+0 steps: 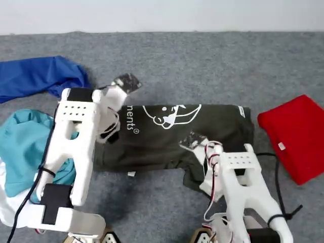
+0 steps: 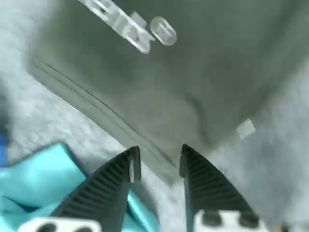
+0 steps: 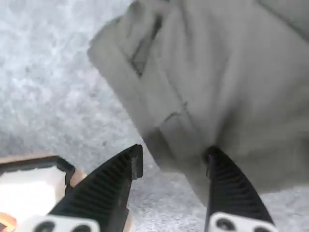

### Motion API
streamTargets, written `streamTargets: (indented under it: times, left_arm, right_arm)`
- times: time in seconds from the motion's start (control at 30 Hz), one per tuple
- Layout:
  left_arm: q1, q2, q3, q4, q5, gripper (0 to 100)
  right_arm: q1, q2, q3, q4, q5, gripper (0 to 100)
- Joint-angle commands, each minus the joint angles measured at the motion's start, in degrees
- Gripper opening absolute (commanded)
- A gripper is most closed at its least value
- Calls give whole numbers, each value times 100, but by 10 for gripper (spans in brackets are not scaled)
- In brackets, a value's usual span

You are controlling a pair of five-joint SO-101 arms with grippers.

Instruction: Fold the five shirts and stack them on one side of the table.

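1. The dark green shirt [image 1: 172,136] is in the middle of the grey tabletop [image 1: 202,55]. It's laid out as a long band running side to side, with the white print facing up
2. Its near edge is a bit lumpy towards the right, where the fabric bunches up in a small fold close to the right arm
3. The right hand [image 3: 174,162] is right at that bunched corner. Its jaws are partly open with the folded hem of the shirt [image 3: 212,87] sitting between them, and one black ribbed finger [image 3: 227,183] is up against the cloth. It's not clamped on anything
4. The left hand [image 2: 159,164] sits over the shirt's left end, just above the stitched hem [image 2: 193,72]. Its jaws are apart by a narrower gap and there's nothing pinched between them
5. The teal shirt [image 1: 23,147] is crumpled just beside that left end and lies partly under the left arm. You can see it next to the left hand's finger too [image 2: 34,179]
6. Some white cloth [image 1: 7,202] pokes out from under the teal one at the near left edge
7. The blue shirt [image 1: 40,76] is in a loose heap at the far left
8. The red shirt [image 1: 296,136] is folded flat on the right side, apart from the green one
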Motion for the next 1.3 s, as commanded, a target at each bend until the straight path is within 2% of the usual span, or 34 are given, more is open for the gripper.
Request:
streamTargets:
  times: [0.0, 0.13, 0.2, 0.33, 0.5, 0.73, 0.83, 1.0, 1.17, 1.27]
  left_arm:
    - [35, 334, -48, -1081, 765, 141]
    - [35, 1134, -163, -2004, 1275, 141]
    - [35, 1495, -382, -2180, 1327, 139]
    - [9, 2127, -919, -2110, 1240, 138]
    - [-255, 2673, -1288, -2110, 879, 138]
    - [-686, 3138, -1912, -2101, 888, 138]
    - [-756, 3262, -2325, -1776, 1108, 138]
    - [-888, 3596, -3222, -967, 1336, 138]
    - [-642, 3657, -4092, -97, 1345, 138]
    - [-431, 3657, -5095, 818, 1354, 138]
  right_arm:
    - [-57, -251, 255, -4, 316, 219]
    - [-22, -541, 501, 31, 527, 219]
    - [-66, -760, 510, 13, 536, 219]
    - [-66, -1446, 501, 31, 536, 219]
    - [-66, -2747, 475, 567, 598, 219]
    - [-13, -3802, 510, 1473, 1600, 222]
    - [171, -3767, 510, 1473, 1916, 222]
    - [945, -3565, 510, 1165, 2400, 223]
    - [1358, -3231, 510, 1121, 2954, 223]
    - [1859, -3029, 492, 945, 3349, 223]
